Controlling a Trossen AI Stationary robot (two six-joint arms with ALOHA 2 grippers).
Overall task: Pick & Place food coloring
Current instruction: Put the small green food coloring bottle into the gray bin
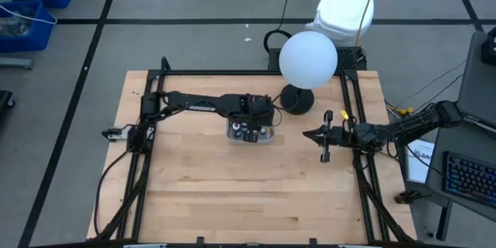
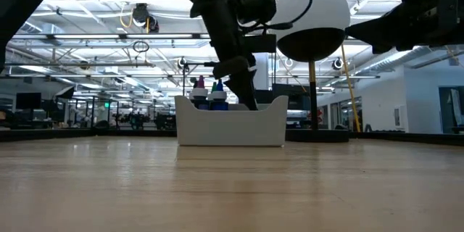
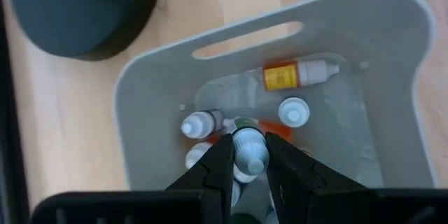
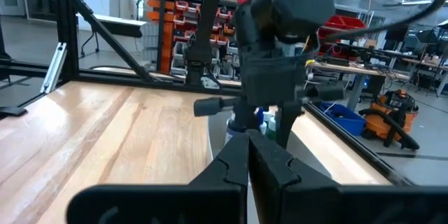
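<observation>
No legible text, brand, number or sign in any view. Orange-labelled bottle [image 3: 294, 75] lying in the grey tray [image 3: 140, 112]: label has dark marks, too small to read. Left arm [image 1: 203, 106] carries a pale strip of lettering in the high view, unreadable. Papers [image 1: 419, 160] at the right edge beside the bench [image 1: 232, 194] show print, not legible. Keyboard [image 1: 470, 177] far right: keys not readable. Shelves and bins in the room behind, in the right wrist view, show no readable signage. Low view background: lights, rafters and equipment, nothing readable.
</observation>
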